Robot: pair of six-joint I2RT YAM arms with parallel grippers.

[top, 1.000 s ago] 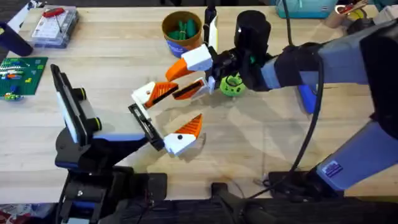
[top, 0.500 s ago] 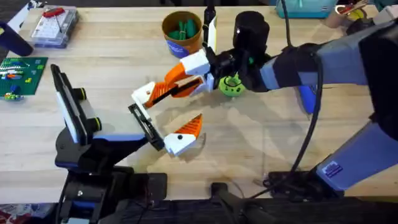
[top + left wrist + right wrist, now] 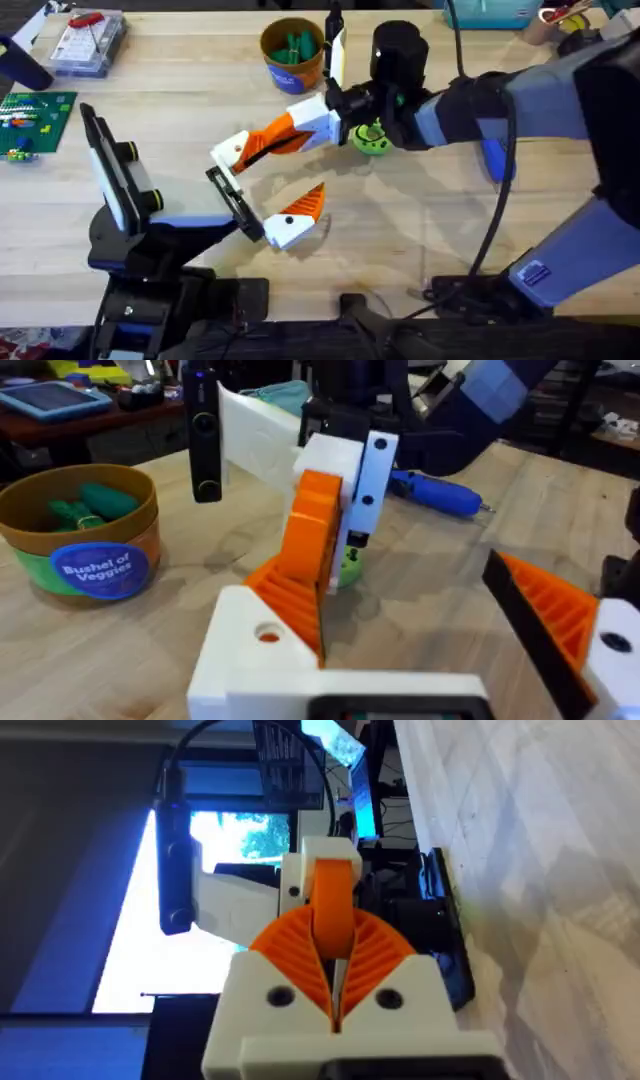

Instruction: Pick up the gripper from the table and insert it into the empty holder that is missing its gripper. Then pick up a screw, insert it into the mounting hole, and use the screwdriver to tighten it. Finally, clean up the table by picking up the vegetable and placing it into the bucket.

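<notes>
Right gripper [image 3: 318, 128] clamps the orange gripper [image 3: 272, 132] at the holder [image 3: 235, 203]; left fingers indiscernible; screw, vegetable [image 3: 372, 137] remain.

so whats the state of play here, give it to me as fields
right gripper: shut on the orange wedge of the gripper
the gripper: white base at the far end of the holder; cannot tell if it is seated
matching finger: on the holder's near end
vegetable: on the table beside the right arm
bucket: upright, dark green pieces inside
screwdriver: lying on the table
</notes>
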